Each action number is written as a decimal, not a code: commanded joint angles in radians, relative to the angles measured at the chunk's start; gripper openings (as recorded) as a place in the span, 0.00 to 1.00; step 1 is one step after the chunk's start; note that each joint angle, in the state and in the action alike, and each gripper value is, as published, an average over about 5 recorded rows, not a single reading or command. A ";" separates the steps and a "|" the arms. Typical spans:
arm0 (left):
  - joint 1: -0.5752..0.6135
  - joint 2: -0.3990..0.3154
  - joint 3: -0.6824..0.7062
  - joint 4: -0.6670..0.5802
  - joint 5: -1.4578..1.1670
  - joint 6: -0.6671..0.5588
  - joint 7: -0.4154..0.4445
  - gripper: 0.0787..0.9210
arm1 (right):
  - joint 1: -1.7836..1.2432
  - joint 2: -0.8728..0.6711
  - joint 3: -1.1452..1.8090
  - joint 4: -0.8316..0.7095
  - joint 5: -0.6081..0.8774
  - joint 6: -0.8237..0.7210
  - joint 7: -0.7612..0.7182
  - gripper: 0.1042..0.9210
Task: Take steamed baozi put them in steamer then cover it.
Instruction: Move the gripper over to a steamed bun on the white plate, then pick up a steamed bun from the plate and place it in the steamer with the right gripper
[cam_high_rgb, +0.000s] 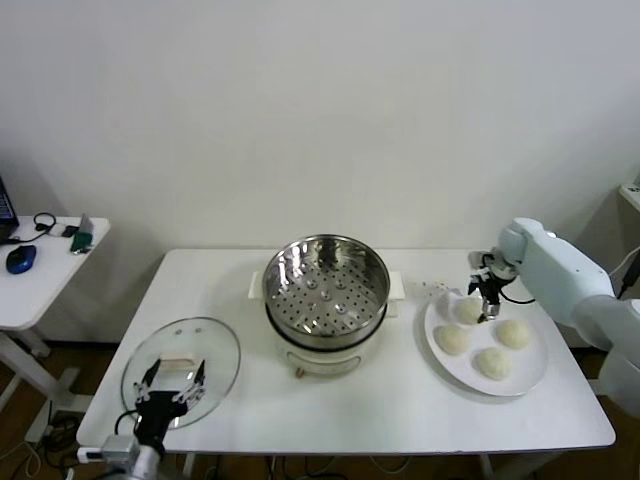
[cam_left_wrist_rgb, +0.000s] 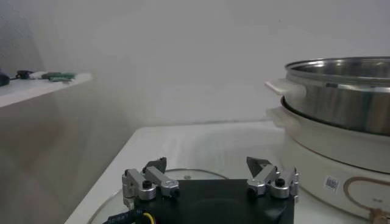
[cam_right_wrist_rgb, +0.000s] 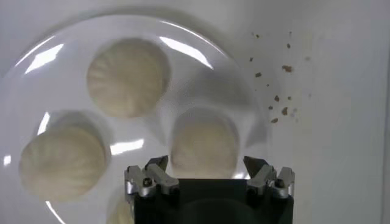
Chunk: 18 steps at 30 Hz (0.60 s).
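Four baozi (cam_high_rgb: 468, 311) are seen in the head view on a white plate (cam_high_rgb: 530, 374) at the right end of the table (cam_high_rgb: 400, 415), with the right gripper (cam_high_rgb: 487, 305) lowered onto the rearmost one, the bun nearest the steamer. The steamer (cam_high_rgb: 326, 287) is set mid-table, empty, its perforated floor bare; the cover (cam_high_rgb: 181, 372) is laid flat at the front left, and the left gripper (cam_high_rgb: 170, 391) is held over it, idle. In the left wrist view, the left gripper (cam_left_wrist_rgb: 209, 178) is shown with its fingers spread wide and nothing between them, the cover's rim (cam_left_wrist_rgb: 183, 175) just beneath and the steamer (cam_left_wrist_rgb: 341, 91) off to one side. In the right wrist view, the right gripper (cam_right_wrist_rgb: 207, 173) is shown with its fingers parted on either side of one baozi (cam_right_wrist_rgb: 204, 146), which lies directly ahead between the tips; no contact can be made out, so no grip is judged yet. Being round, the bun offers no long axis to align with. The right arm is clearly the nearer one, and a straight closing is judged the next requirement.
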 joint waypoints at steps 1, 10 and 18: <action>-0.001 0.001 0.001 0.003 -0.001 0.000 -0.001 0.88 | -0.013 0.019 0.050 -0.033 -0.024 0.012 0.006 0.67; -0.010 0.004 0.002 0.011 -0.003 0.001 -0.001 0.88 | 0.005 0.015 0.040 -0.022 -0.015 0.045 0.000 0.53; -0.008 0.008 0.003 0.006 -0.002 0.001 0.000 0.88 | 0.256 -0.082 -0.232 0.212 0.204 0.076 -0.019 0.52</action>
